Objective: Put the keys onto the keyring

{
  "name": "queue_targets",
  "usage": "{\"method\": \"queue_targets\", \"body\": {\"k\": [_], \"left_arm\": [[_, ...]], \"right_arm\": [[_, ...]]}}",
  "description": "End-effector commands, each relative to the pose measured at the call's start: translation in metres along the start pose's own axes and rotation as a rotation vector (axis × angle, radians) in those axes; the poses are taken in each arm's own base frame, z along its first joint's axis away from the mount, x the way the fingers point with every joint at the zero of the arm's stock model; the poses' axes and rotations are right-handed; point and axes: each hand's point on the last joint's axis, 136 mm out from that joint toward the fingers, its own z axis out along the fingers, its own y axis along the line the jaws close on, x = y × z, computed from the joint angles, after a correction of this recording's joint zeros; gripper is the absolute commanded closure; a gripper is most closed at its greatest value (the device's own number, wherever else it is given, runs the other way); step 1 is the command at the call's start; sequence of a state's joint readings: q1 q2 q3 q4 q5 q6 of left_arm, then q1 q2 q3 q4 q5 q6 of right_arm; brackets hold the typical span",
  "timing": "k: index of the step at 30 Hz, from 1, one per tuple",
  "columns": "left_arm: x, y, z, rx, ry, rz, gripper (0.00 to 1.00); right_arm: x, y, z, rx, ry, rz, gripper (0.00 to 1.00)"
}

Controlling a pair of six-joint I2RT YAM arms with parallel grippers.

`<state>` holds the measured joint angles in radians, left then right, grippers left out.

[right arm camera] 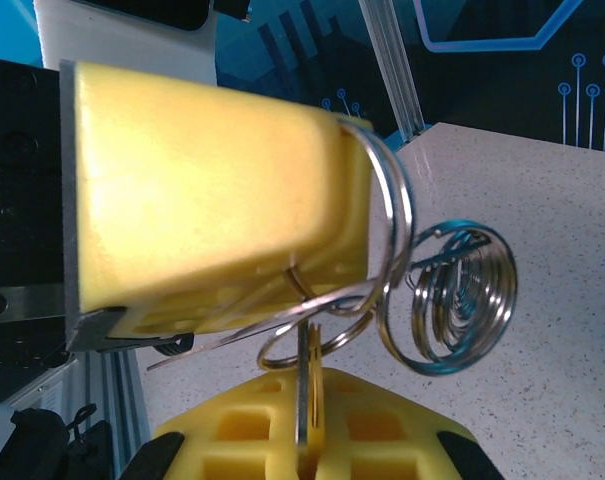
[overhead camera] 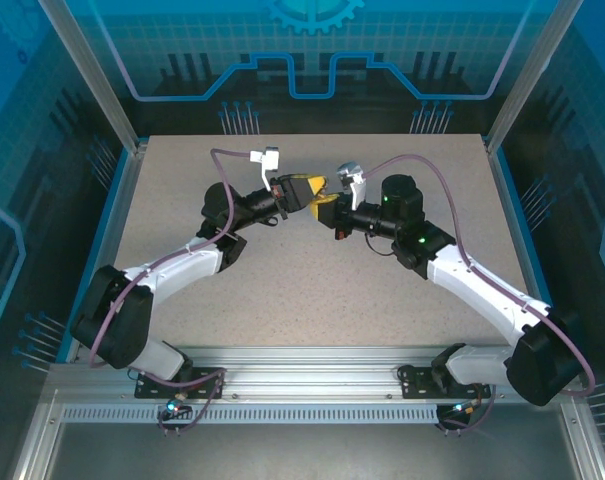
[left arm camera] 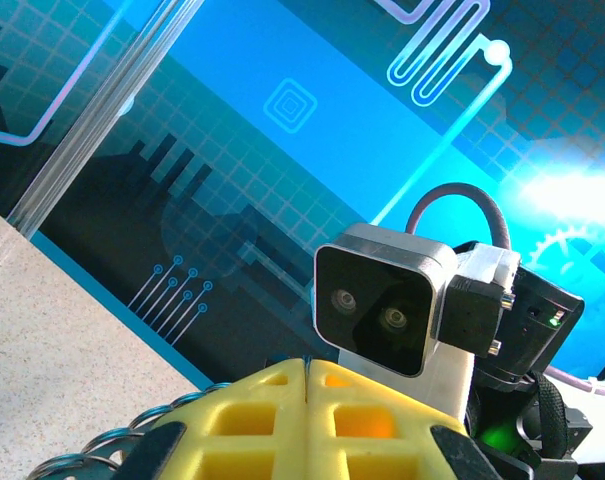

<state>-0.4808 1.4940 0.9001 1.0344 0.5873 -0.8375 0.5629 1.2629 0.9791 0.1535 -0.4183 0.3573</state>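
Both arms meet above the middle of the table. My left gripper is shut on the keyring. In the left wrist view a thin wire shows in the seam of its yellow fingertips, and silvery rings hang at the lower left. In the right wrist view the keyring shows as linked wire rings hanging off the tip of the left gripper's fingers. My right gripper is shut on a key, seen edge-on as a thin metal blade with a yellow part. Its tip stands inside a small ring just below the left fingers.
The speckled table lies below the raised grippers. Blue enclosure walls and aluminium posts stand round it. The right wrist camera sits close in front of the left fingers. Cables loop over both arms.
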Motion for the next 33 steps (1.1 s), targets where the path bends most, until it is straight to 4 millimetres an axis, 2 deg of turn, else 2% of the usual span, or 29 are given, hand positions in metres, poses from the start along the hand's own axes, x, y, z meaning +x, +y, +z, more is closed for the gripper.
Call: {"method": "queue_targets", "body": {"k": [1,8,14,23,33], "left_arm": [[-0.002,-0.013,0.004,0.047,-0.021,0.036,1.0],[0.001,-0.014,0.003,0.038,0.008,0.053,1.0],[0.004,-0.015,0.005,0.041,0.042,0.058,1.0],[0.008,-0.013,0.007,0.042,0.069,0.056,1.0],[0.008,-0.017,0.01,0.058,0.082,0.054,1.0]], "right_arm": [[-0.003,0.016,-0.004,-0.037,0.023,-0.043,1.0],[0.005,0.004,-0.03,0.018,0.086,-0.052,1.0],[0.007,-0.005,-0.043,0.038,0.126,-0.04,1.0],[0.008,-0.006,-0.046,0.034,0.192,-0.049,1.0],[0.008,0.0,-0.035,-0.032,0.242,-0.038,1.0]]}}
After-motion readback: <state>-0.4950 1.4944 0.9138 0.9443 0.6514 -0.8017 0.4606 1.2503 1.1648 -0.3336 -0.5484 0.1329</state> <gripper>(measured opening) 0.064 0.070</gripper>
